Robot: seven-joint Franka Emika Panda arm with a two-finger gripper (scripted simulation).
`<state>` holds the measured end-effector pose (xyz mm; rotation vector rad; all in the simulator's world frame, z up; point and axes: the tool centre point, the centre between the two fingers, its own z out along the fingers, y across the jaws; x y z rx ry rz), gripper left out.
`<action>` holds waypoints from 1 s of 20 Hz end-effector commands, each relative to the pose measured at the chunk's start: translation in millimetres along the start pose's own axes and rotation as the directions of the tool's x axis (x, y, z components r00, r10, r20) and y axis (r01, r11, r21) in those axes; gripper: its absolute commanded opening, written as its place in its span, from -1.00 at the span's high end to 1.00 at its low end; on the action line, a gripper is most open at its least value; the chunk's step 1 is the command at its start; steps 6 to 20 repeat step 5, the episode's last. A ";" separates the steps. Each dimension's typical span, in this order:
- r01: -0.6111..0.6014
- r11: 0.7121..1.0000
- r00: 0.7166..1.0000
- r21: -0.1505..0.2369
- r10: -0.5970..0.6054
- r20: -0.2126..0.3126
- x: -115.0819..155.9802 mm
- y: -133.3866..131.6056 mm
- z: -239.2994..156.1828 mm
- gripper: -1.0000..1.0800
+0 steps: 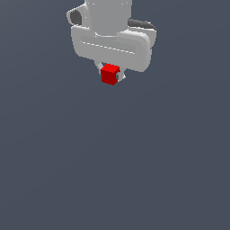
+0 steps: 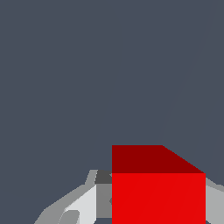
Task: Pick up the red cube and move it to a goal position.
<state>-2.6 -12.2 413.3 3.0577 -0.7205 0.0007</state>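
The red cube (image 1: 110, 74) is small and bright red, clamped between the two short fingers of my white gripper (image 1: 110, 75). The gripper's wide white body hangs at the top of the exterior view, with the cube just below it. In the wrist view the red cube (image 2: 158, 192) fills the space between the fingers; one grey-white finger (image 2: 87, 202) shows on one side and a sliver of the other finger (image 2: 214, 201) on the opposite side. The cube is off the surface, held in the air.
A plain dark grey-blue surface (image 1: 117, 170) fills the rest of both views. No other objects or goal marker show.
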 end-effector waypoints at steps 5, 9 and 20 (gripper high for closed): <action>0.000 1.000 1.000 0.000 0.000 0.000 1.5 -1.6 -7.9 1.00; 0.000 1.000 1.000 0.000 0.000 0.000 1.5 -1.6 -7.9 1.00; 0.000 1.000 1.000 0.000 0.000 0.000 1.5 -1.6 -7.9 1.00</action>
